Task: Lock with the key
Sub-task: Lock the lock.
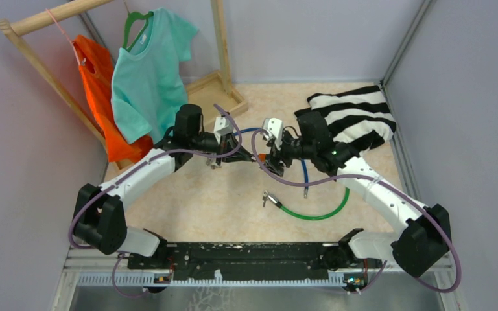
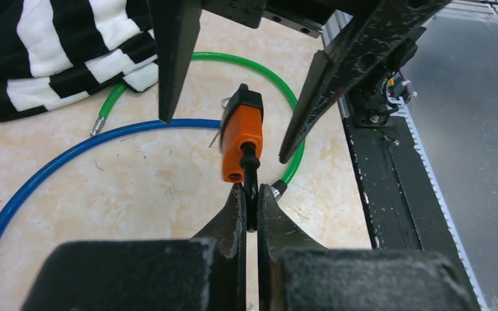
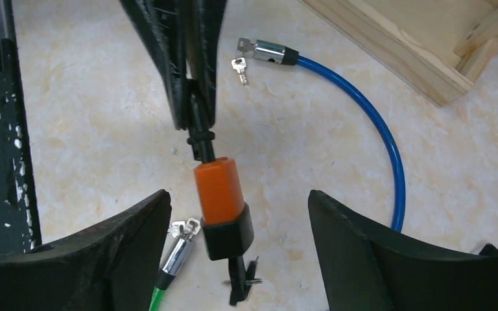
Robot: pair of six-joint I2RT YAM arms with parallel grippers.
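An orange padlock (image 2: 242,133) with a black cap hangs in the air between both grippers, small in the top view (image 1: 261,157). My left gripper (image 2: 249,189) is shut on its black shackle, seen from the other side in the right wrist view (image 3: 191,97). My right gripper (image 3: 240,201) is open, one finger on each side of the padlock body (image 3: 219,191), not touching it. A black key (image 3: 238,285) with a small ring sticks out of the padlock's bottom end, slightly blurred.
A blue cable lock (image 3: 389,149) with small keys (image 3: 240,68) and a green cable lock (image 1: 318,214) lie on the table below. A striped cloth (image 1: 356,116) lies far right. A wooden clothes rack (image 1: 217,87) with a teal shirt (image 1: 146,71) stands far left.
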